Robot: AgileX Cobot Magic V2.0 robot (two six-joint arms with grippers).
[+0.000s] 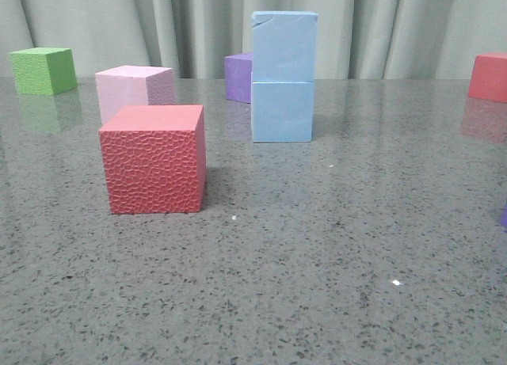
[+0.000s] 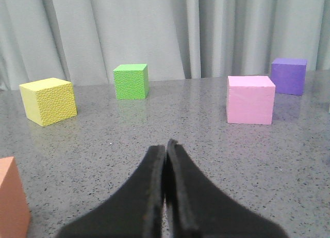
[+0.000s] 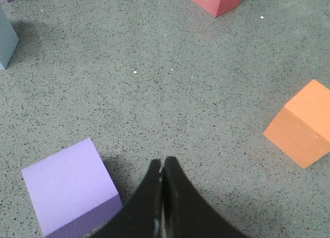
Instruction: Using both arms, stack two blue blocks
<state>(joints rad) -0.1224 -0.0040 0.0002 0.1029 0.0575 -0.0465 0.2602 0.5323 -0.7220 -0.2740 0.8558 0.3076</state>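
Note:
Two light sky-blue blocks stand stacked in the front view, the upper block (image 1: 284,47) resting squarely on the lower block (image 1: 282,111), in the middle of the table toward the back. No gripper touches them. An edge of a blue block (image 3: 6,39) shows in the right wrist view. My left gripper (image 2: 166,145) is shut and empty above the grey table. My right gripper (image 3: 162,161) is shut and empty, next to a purple cube (image 3: 69,188). Neither gripper shows in the front view.
Front view: a textured red cube (image 1: 154,158) stands front left, a pale pink cube (image 1: 134,89) behind it, a green cube (image 1: 43,70) far left, a purple cube (image 1: 238,77) behind the stack, a red cube (image 1: 489,76) far right. Wrist views show a yellow cube (image 2: 48,100) and orange cubes (image 3: 303,125).

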